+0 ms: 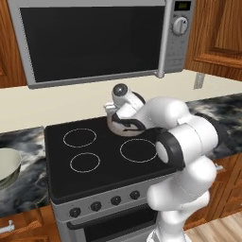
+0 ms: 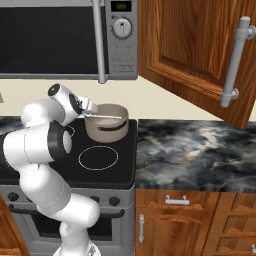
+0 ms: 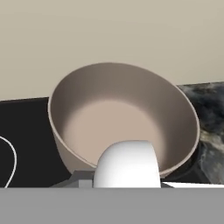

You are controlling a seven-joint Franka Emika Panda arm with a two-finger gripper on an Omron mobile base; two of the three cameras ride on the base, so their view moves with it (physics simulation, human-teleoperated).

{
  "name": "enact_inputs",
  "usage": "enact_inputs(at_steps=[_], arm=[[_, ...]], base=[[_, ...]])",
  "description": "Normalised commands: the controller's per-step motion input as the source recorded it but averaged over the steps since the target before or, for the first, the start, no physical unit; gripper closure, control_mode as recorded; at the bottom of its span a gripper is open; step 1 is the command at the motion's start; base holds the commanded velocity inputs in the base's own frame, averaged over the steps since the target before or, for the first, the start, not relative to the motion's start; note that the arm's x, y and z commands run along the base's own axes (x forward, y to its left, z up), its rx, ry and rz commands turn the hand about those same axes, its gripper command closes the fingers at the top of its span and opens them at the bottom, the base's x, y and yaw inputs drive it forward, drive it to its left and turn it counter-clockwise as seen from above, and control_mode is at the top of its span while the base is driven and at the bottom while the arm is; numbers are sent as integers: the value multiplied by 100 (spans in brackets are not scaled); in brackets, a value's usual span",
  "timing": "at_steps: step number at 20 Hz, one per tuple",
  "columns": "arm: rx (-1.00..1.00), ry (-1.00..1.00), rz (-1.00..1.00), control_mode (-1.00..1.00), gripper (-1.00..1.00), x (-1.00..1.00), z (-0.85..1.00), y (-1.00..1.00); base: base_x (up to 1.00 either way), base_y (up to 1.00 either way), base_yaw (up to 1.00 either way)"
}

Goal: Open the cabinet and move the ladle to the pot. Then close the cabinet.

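With the cabinet (image 2: 200, 50) door swung open, our hand (image 2: 89, 111), nearly shut on the ladle (image 2: 105, 116), held it across the pot (image 2: 106, 123) on the stove (image 2: 107, 157); release and closing remained.

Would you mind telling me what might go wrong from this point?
The ladle lies across the pot rim, held by the claw; released there, it might slide off onto the stove. The cabinet door stands open over the counter, so the arm could bump it.
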Motion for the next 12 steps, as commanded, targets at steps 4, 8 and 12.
enact_inputs(at_steps=[4, 8, 12], arm=[[0, 0, 0, -100, 100, 36, -3, 0], [0, 0, 0, -100, 100, 31, -3, 0], [0, 0, 0, -100, 100, 28, -11, 0]], base=[[0, 0, 0], [0, 0, 0], [0, 0, 0]])
